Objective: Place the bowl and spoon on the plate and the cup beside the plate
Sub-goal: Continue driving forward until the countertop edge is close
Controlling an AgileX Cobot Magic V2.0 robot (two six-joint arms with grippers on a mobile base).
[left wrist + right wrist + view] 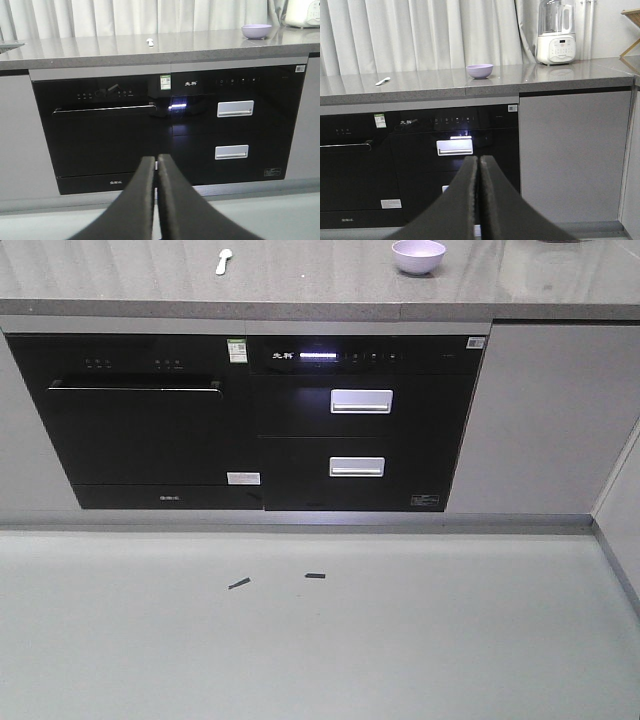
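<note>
Bowl [418, 256] sits on the counter [320, 288], spoon [224, 261] lying well off to its left, the two apart. Down low, facing the black appliances [150, 430], left gripper [156, 160] is pressed closed, fingers touching, holding nothing. Right gripper [479, 160] likewise: closed, empty.

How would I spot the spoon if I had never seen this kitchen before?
Start at the long grey countertop running above the black built-in appliances. On it, just above the green sticker on the appliance front, lies the spoon. It is small, slim and whitish, unlike the round lavender bowl sitting apart to its right in the front view.
</note>
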